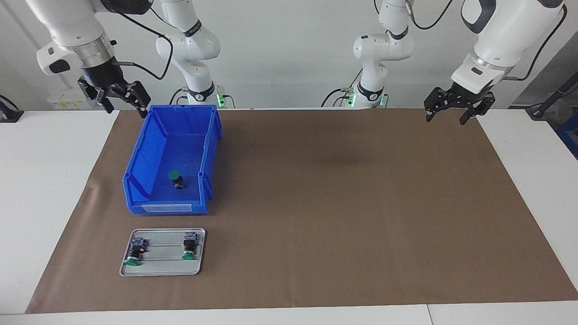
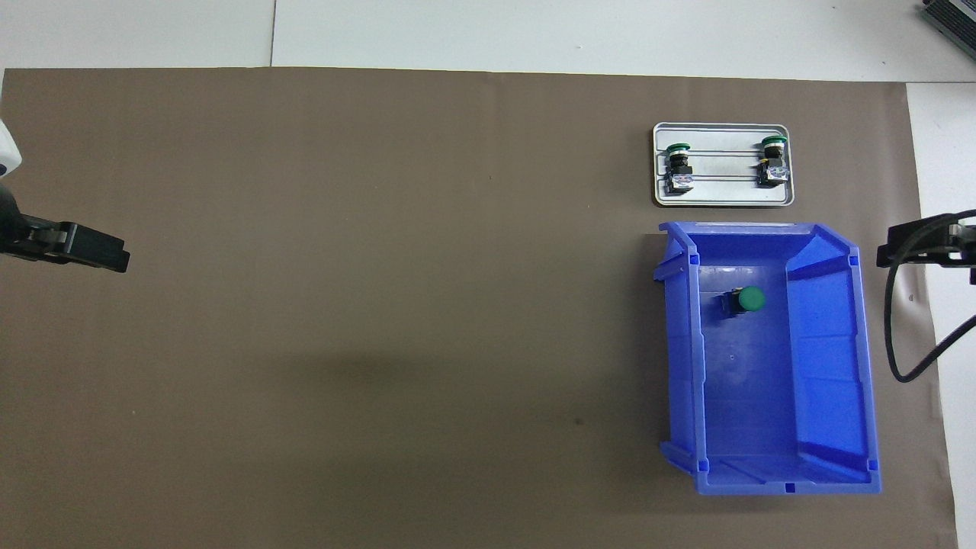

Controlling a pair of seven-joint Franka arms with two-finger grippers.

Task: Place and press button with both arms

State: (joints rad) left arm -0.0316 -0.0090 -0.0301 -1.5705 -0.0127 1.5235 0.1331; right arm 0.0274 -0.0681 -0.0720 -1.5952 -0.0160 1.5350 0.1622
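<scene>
overhead view shows the button point(image 2: 746, 300) in the bin point(image 2: 827, 358), probably upright; light, rigid, slick cap, so grip its black body. left gripper point(image 1: 448, 113) and right gripper point(image 1: 121, 100) hang open, empty.

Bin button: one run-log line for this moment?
button loose in blue bin | tray holds two buttons | left gripper open, waiting | right gripper open beside bin

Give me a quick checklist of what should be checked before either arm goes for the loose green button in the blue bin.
1. Button lies alone in the blue bin, uncovered: ok.
2. Right gripper open, empty, raised beside the bin: ok.
3. Left gripper open, empty, waiting over the mat's edge: ok.
4. Metal tray holds two buttons with bare space between them: ok.
5. Whether the bin's button lies graspable: cannot tell.
</scene>
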